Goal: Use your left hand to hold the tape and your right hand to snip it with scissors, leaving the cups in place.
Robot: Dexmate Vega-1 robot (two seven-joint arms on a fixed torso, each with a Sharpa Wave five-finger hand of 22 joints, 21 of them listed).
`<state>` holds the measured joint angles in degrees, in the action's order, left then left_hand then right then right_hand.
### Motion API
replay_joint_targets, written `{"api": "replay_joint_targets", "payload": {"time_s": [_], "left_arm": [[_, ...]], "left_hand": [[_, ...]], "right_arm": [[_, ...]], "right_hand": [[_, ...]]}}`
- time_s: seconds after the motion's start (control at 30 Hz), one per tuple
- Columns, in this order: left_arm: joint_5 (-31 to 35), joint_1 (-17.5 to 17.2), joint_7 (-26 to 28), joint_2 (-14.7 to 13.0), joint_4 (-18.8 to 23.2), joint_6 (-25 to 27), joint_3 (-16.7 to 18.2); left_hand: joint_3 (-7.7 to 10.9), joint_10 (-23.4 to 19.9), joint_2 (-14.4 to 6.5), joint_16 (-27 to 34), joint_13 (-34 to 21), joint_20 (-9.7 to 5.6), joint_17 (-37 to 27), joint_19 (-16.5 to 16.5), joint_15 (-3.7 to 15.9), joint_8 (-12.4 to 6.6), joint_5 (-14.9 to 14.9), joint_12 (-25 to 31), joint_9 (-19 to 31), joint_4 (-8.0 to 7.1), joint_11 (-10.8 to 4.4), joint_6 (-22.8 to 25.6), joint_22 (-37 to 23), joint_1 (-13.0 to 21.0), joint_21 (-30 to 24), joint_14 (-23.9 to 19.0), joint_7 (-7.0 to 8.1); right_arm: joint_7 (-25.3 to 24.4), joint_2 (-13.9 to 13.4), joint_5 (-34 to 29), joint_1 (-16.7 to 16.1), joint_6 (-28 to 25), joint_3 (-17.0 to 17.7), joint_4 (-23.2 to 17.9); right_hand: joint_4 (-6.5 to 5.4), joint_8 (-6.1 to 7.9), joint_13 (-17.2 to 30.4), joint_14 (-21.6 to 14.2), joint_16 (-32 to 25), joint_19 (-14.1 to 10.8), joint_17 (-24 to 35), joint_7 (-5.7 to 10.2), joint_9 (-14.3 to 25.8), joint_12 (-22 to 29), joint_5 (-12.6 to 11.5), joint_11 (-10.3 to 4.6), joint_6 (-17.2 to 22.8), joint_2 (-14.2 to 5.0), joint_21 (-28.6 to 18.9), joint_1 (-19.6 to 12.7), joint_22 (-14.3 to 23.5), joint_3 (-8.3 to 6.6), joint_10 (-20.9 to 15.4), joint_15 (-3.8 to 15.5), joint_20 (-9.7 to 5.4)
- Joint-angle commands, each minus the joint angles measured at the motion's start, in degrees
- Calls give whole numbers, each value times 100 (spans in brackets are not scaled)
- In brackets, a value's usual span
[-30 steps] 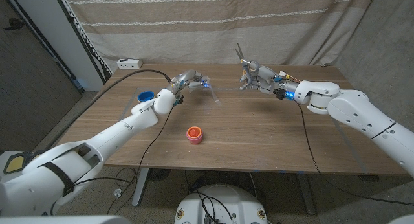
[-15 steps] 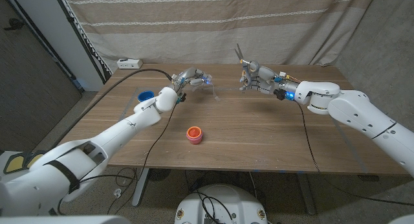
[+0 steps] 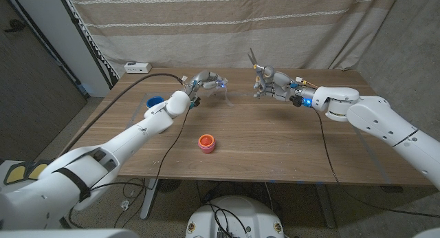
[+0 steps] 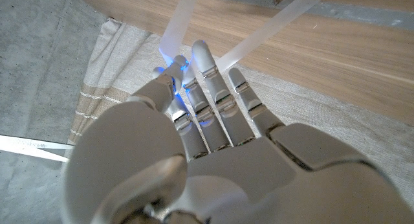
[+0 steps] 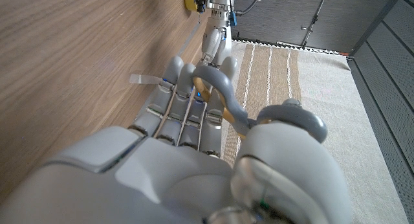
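Here, at the far left of the wooden surface, a blue cup stands well apart from the action, with a red cup nearer the front edge. The left hand is raised over the back of the surface, its fingers closed on a clear strip of tape that hangs free from the fingertips; the left wrist view shows the tape running out in two pale bands beyond those fingers. To the right, well apart from the strip, the right hand grips the scissors, blades pointing upward, and the right wrist view shows its fingers threaded through the grey handle loops. The blades are slightly parted. The risks seem to lie in the approach: the tape is thin and nearly see-through, so the blades could close beside it rather than across it, and a slack strip might fold between the blades instead of parting. A pull from the left hand could also swing the loose end away from the blades. The red cup sits below the arms' path and could be knocked by a low sweep.
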<state>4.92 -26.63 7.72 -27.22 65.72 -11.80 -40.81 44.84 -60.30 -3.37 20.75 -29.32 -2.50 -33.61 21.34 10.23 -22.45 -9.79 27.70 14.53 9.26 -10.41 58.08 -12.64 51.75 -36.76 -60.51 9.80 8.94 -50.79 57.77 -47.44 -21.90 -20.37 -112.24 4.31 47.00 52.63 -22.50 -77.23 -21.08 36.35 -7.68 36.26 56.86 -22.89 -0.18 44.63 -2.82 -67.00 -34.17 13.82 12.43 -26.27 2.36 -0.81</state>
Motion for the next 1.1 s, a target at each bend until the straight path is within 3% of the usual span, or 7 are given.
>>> {"api": "replay_joint_targets", "payload": {"time_s": [0.03, 0.57, 0.9, 1.1], "left_arm": [[-839, 202, -629, 255, -371, -210, 173], [-1990, 262, -1617, 355, -485, -38, 435], [-2290, 296, -1879, 341, -487, 105, 481], [-2717, 365, -2300, 392, -564, 316, 576]], "left_hand": [[18, -106, -141, -9, -491, -305, -35, -22, 339, 14, -18, 413, 12, -24, -147, 4, -30, 46, -37, 17, -8], [10, -17, -194, -80, -558, -265, -113, -121, 337, 23, -31, 423, 53, -37, -152, -38, -37, 25, -64, 100, 40], [5, -5, -210, -106, -595, -243, -158, -154, 337, 32, -30, 439, 44, -25, -155, -31, -39, 29, -84, 138, 44], [-11, -11, -209, -95, -605, -254, -208, -150, 339, 57, -21, 446, 12, -4, -156, -26, -38, 37, -110, 124, 63]], "right_arm": [[70, 8, -17, 14, -6, -34, 40], [79, 14, -2, -13, -16, -51, 9], [111, 28, -1, 11, -26, -74, 27], [135, 20, -20, 16, -11, -78, 26]], "right_hand": [[28, -6, 14, 32, -45, 11, 17, -34, 15, 3078, 20, -17, 4, -52, -36, 13, 11, -1, -16, 382, -3], [32, -37, -1, 49, -68, 33, 3, -23, 16, 3079, 26, -21, 3, -62, -82, 12, -20, -7, -27, 382, -5], [36, -46, 19, 60, -81, 35, -6, -26, 25, 3093, 30, 4, 16, -61, -115, 11, -38, -8, -19, 371, -8], [38, -49, 9, 55, -87, 41, -21, -29, 46, 3087, 31, -8, 2, -69, -132, 7, -47, -13, -19, 377, -7]]}}
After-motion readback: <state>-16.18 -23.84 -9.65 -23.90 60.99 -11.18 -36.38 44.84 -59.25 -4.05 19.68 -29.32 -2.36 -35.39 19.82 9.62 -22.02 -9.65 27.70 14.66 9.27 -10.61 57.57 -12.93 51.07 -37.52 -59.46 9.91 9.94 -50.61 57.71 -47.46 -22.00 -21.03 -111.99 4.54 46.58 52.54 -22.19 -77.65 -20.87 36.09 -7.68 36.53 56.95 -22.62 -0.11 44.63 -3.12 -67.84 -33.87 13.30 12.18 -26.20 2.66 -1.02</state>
